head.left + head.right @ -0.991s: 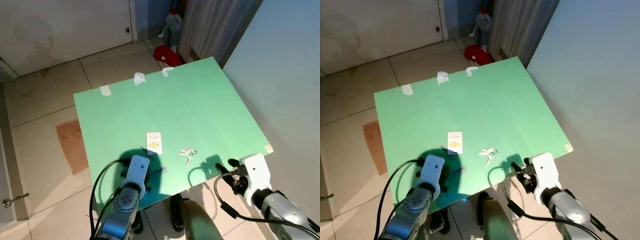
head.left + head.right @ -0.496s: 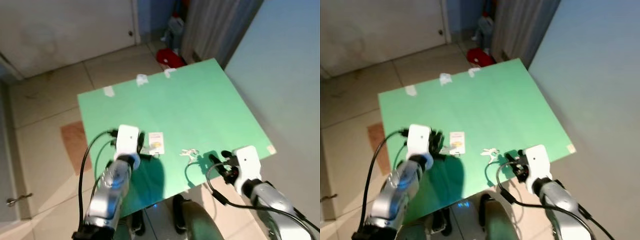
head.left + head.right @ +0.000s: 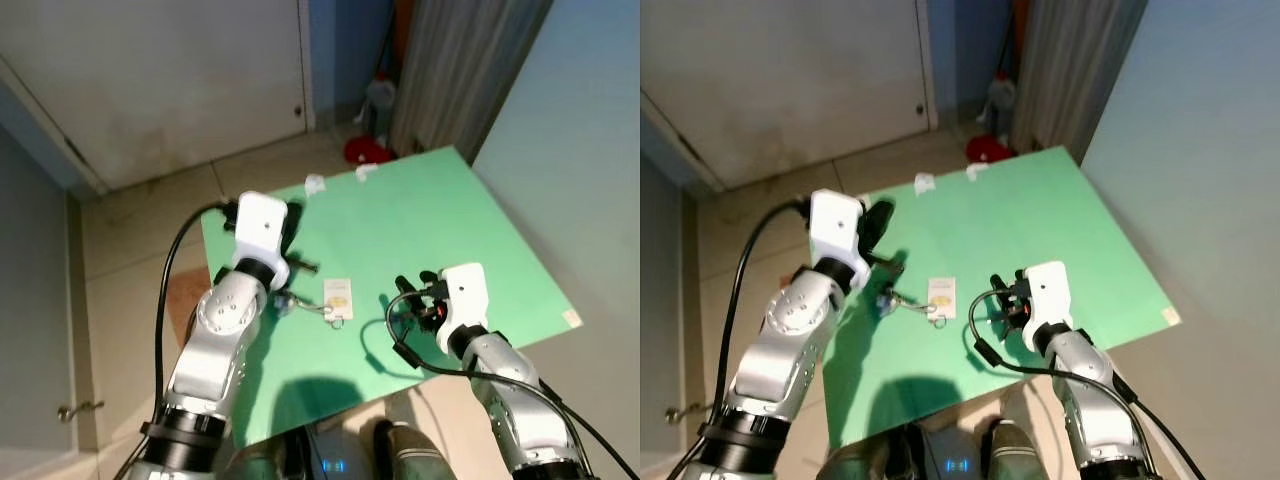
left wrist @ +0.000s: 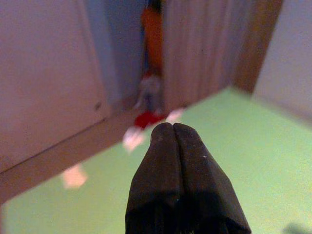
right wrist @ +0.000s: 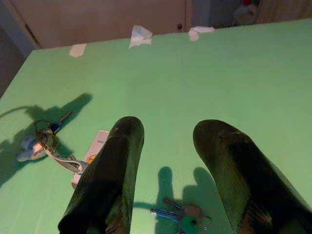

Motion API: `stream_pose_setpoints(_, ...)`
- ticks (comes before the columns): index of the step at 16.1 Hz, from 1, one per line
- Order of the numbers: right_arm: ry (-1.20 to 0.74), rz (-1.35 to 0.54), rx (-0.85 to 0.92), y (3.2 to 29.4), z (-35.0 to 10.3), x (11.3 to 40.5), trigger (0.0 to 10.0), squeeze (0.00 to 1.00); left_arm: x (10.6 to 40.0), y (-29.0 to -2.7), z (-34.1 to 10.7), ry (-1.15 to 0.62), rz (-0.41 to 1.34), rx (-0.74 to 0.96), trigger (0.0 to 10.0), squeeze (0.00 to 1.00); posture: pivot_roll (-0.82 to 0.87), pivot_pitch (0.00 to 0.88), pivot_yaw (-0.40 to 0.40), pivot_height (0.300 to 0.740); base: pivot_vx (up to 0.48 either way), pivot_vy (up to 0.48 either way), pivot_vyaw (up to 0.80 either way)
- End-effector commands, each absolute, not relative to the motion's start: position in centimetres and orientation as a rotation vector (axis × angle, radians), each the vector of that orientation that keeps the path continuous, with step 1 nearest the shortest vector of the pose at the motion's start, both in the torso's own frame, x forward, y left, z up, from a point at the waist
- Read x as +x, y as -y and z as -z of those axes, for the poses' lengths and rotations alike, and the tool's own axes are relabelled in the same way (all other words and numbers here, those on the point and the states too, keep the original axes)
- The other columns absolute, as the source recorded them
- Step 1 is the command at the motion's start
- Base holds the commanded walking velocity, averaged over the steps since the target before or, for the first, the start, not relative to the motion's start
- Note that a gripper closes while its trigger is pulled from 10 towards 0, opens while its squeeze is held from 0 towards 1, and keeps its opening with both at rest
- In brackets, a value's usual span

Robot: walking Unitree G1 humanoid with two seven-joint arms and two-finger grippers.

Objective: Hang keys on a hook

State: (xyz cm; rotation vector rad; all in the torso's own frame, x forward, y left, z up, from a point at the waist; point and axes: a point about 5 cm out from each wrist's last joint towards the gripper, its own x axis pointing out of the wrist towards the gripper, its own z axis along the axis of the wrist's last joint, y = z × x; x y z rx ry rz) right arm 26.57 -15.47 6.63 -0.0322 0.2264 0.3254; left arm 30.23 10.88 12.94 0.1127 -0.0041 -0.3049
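Just beyond right end effector (image 5: 165, 165): keys (image 5: 183, 216).

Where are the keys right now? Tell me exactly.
The keys lie flat on the green board, just under the open right gripper in the right wrist view, on the robot's right of the small white tag.

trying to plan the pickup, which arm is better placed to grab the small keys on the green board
Right. The right gripper hangs open directly over the small keys on the green board. The left gripper is shut and raised, pointing toward the board's far edge.
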Motion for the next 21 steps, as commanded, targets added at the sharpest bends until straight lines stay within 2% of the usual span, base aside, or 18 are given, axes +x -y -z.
stream_pose_setpoints(1,-0.237,-0.312,-0.031,15.7,-6.2,26.1,10.0,0.00,30.0,-11.8,-10.7,-0.070,0.268,0.163,10.0,0.00,-0.22,0.118,0.061,0.740,0.000,0.000,0.00)
stream_pose_setpoints(3,-0.251,-0.307,-0.037,16.2,-5.9,25.4,10.0,0.00,30.0,-12.5,-9.0,-0.118,0.268,0.216,10.0,0.00,-0.24,0.138,0.052,0.740,0.000,0.000,0.00)
stream_pose_setpoints(4,-0.261,-0.306,-0.044,16.6,-5.7,24.7,10.0,0.00,30.1,-13.1,-7.9,-0.148,0.247,0.244,10.0,1.00,-0.26,0.149,0.046,0.740,0.000,0.000,0.00)
stream_pose_setpoints(7,-0.269,-0.332,-0.025,17.6,-5.8,23.3,10.0,0.00,30.4,-13.7,-6.6,-0.197,0.227,0.277,10.0,1.00,-0.28,0.174,0.034,0.740,0.000,0.000,0.00)
stream_pose_setpoints(10,-0.336,-0.449,-0.030,18.8,-6.0,21.4,10.0,0.00,31.1,-14.4,-4.7,-0.296,0.211,0.259,10.0,1.00,-0.32,0.207,0.026,0.740,0.000,0.000,0.00)
stream_pose_setpoints(16,-0.390,-0.464,-0.055,20.4,-6.9,19.7,10.0,0.00,31.2,-14.8,-2.9,-0.374,0.165,0.244,10.0,1.00,-0.39,0.237,-0.009,0.740,0.000,0.000,0.00)
stream_pose_setpoints(21,-0.424,-0.463,-0.042,19.6,-6.4,18.8,10.0,0.00,30.0,-13.6,-1.1,-0.456,0.263,0.268,10.0,1.00,-0.37,0.240,0.003,0.740,0.000,0.000,0.00)
